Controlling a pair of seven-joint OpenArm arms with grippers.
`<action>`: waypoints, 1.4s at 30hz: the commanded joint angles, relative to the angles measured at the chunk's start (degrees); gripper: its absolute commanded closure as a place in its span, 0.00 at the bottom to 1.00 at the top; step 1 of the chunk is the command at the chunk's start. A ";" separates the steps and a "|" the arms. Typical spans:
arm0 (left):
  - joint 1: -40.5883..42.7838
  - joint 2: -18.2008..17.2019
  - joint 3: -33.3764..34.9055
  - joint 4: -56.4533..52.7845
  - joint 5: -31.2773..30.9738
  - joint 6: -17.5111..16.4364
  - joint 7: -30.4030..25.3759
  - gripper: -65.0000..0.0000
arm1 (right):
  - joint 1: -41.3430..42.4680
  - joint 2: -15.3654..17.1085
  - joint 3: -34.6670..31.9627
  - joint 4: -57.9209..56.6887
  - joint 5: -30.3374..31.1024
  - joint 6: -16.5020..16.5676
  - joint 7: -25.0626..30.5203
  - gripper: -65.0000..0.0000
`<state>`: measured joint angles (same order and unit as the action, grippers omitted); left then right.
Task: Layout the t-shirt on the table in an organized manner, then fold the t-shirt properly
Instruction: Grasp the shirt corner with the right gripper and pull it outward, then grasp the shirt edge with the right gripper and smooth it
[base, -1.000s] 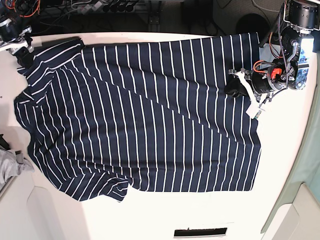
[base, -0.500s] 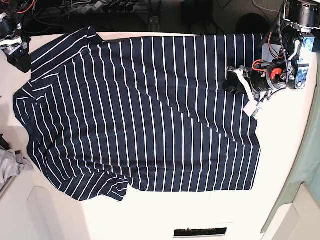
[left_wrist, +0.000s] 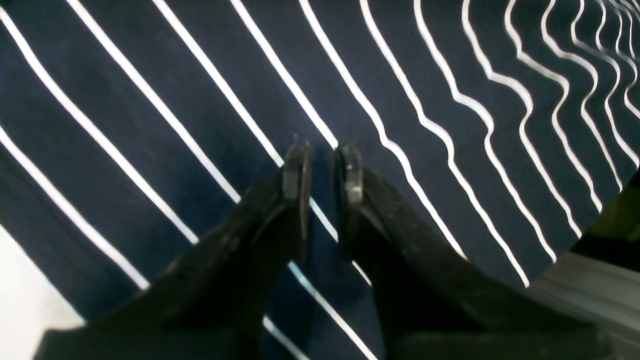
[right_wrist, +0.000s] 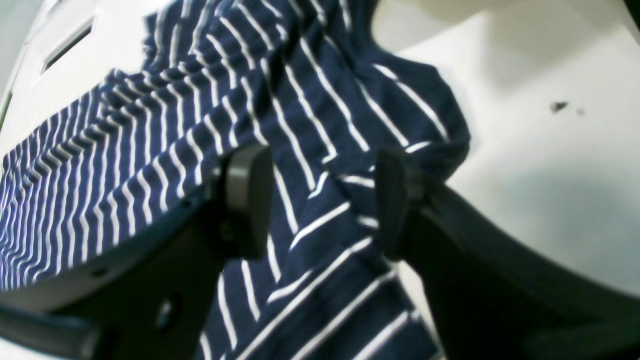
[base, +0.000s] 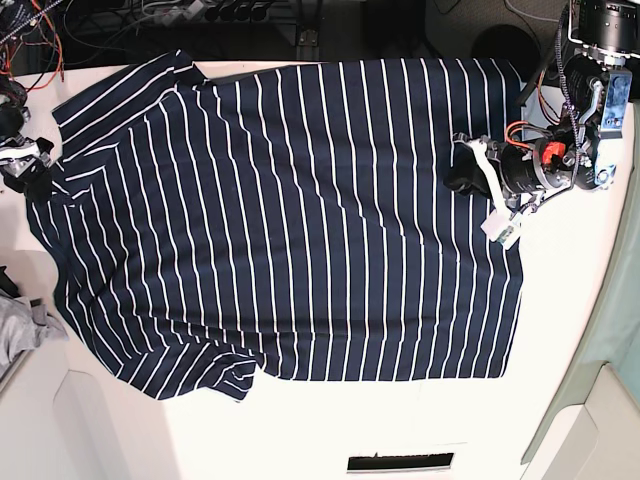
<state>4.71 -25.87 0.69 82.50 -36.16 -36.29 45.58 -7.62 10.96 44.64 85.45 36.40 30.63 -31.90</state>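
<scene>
The navy, white-striped t-shirt lies spread nearly flat across the white table, with one sleeve curled under at the near left. On the shirt's right edge my left gripper points down. In the left wrist view its jaws stand a narrow gap apart over flat striped cloth, pinching nothing. My right gripper is at the shirt's far-left edge. The right wrist view shows it partly open, with a rumpled fold of the t-shirt lying loose under its fingers.
A small grey cloth hangs at the table's left edge. A dark slot is cut into the tabletop near the front edge. Cables and gear crowd the back edge. Bare table lies beside the right gripper.
My right gripper has opened and let go of the shirt's left corner, then moved nearer along the left edge. The shirt still has its diagonal crease. The left arm rose and shifted slightly.
</scene>
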 joint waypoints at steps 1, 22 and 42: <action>-0.92 -0.83 -0.39 0.83 0.90 -0.33 -1.66 0.81 | 1.75 1.11 -1.03 -0.42 0.57 0.59 3.02 0.50; -4.26 -0.81 -0.39 -9.40 8.76 5.03 -5.44 1.00 | 11.45 5.42 -9.53 -13.40 -14.43 -3.28 5.09 1.00; -23.54 2.78 -0.37 -38.12 9.99 5.25 -9.81 1.00 | 25.90 5.53 -13.79 -39.69 -20.61 -1.38 15.67 1.00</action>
<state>-18.59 -22.55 0.19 44.49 -29.63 -33.67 33.45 17.32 15.79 30.81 45.06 15.31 28.91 -16.97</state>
